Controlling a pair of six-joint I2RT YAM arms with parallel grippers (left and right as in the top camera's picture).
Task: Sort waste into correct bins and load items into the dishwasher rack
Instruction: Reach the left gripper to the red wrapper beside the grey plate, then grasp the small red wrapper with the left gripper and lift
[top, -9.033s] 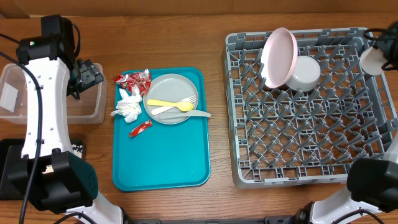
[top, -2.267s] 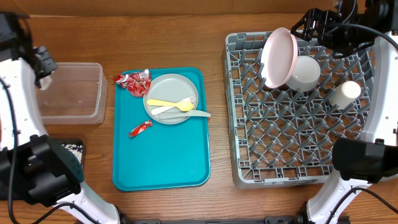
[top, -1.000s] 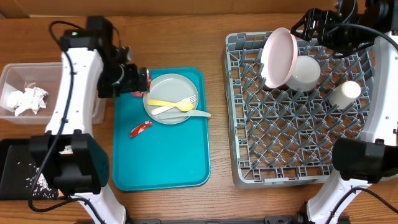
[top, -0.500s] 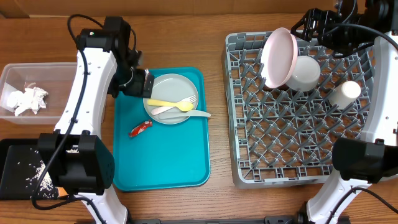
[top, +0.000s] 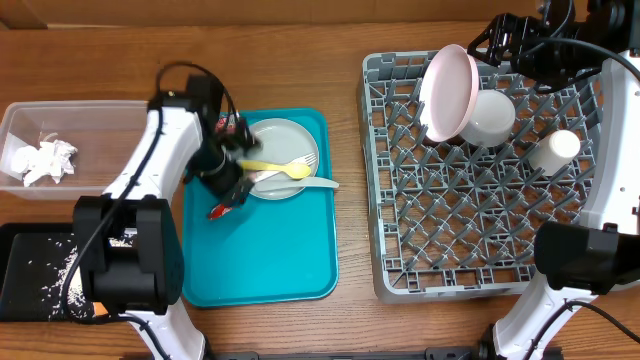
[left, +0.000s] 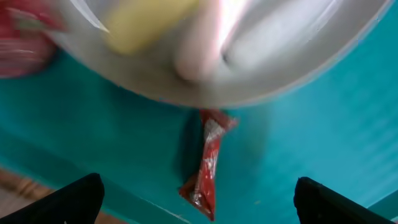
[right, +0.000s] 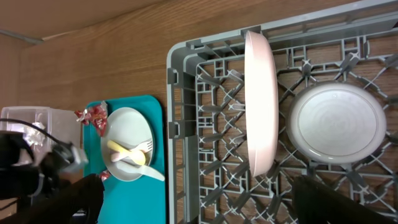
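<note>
My left gripper hangs over the left side of the teal tray, fingers spread wide with nothing between them. The thing I'm after is the lone red wrapper, lying flat on the tray just below the edge of the grey plate. In the wrist view it sits lower middle, pretty much centred between my two fingertips, and its long axis runs top to bottom, so crosswise to my closing line, which looks like a decent setup for pinching across the narrow side. My right gripper, also spread open, is way off in the upper right over the dishwasher rack, so this one's clearly a left-arm job.
</note>
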